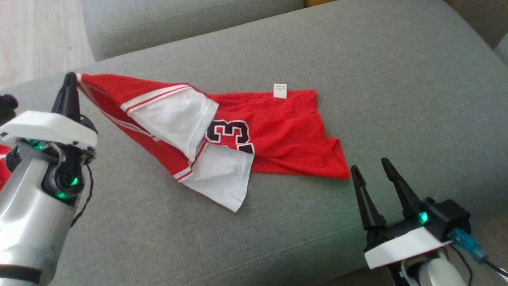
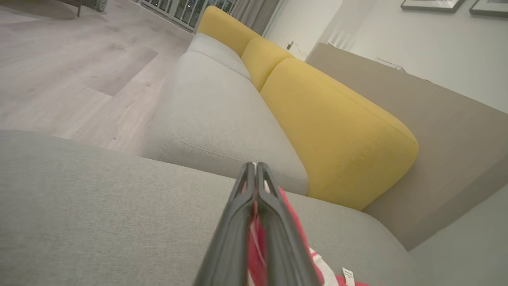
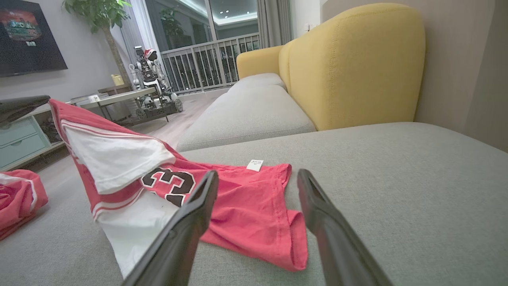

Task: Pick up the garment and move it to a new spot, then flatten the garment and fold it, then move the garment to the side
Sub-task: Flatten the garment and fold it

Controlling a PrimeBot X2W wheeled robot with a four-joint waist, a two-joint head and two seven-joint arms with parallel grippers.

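Left fingers [image 1: 67,97]: pressed together, pinching one corner of the garment [image 1: 285,127]. The left wrist view shows red cloth caught between them. That corner is raised off the sofa cushion [image 1: 397,79], and the fabric slopes from the pinch down to the rest.

Right fingers [image 1: 399,186]: spread and holding nothing, just beside the garment's near hem corner.

Garment: red jersey with white sleeves, lying rumpled mid-cushion. The sleeves are flopped over the printed number, and the white label [image 1: 280,90] is at the far edge.

Handling (judged): light, limp and not fragile. It will drape and bunch rather than hold its shape, and thin cloth may slip from a shallow pinch.

Where to hold: at hems or seamed corners, taking the cloth deep between the fingers. A second pinch at the free corner by the right fingers should let it be stretched flat.
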